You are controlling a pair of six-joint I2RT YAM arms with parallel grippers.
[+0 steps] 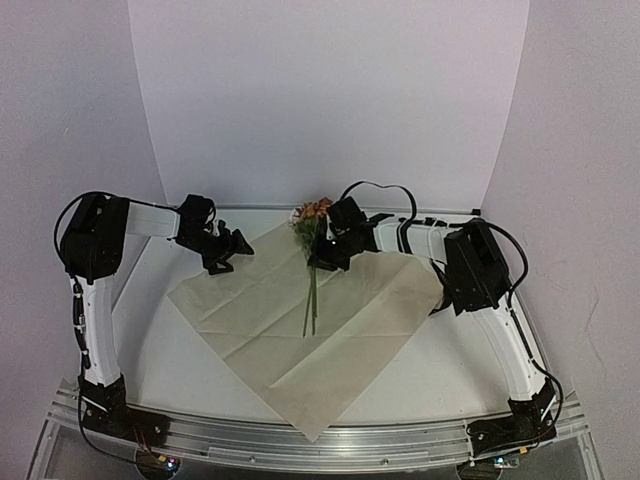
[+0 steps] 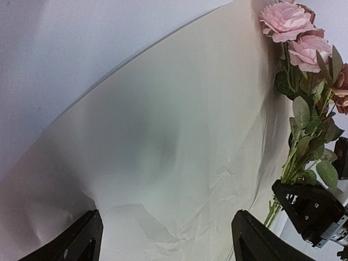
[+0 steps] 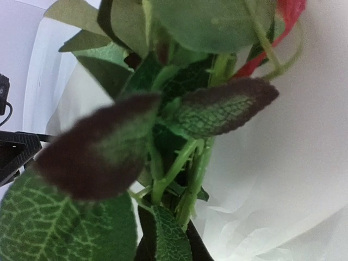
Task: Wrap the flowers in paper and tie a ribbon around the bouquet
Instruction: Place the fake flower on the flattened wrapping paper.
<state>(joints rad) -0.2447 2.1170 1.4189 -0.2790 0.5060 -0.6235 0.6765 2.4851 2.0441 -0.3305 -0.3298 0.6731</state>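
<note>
Tan kraft paper (image 1: 290, 330) is the biggest thing on the white table (image 1: 165, 345). It lies flat as a diamond, its far corner between my two sets of jaws and its near corner pointing back at my bases. I judge it is turned that way so the side corners can fold over into a cone.

Below and ahead of my left jaws there is only bare sheet. Those jaws stand wide apart, released and holding nothing, and they hover just over the far-left edge, probably placed to lift that side.

The flowers (image 1: 313, 235) lie along the sheet's middle line. Their blooms are at the far corner just beside my right jaws, and the thin stems trail away from them toward the sheet's centre.

My right jaws are clenched narrow on the leafy upper stems, as best I can tell, because leaves crowd the wrist view and hide the tips. That hold seems meant to pin the bunch on the diagonal while wrapping starts. No fold is made yet.
</note>
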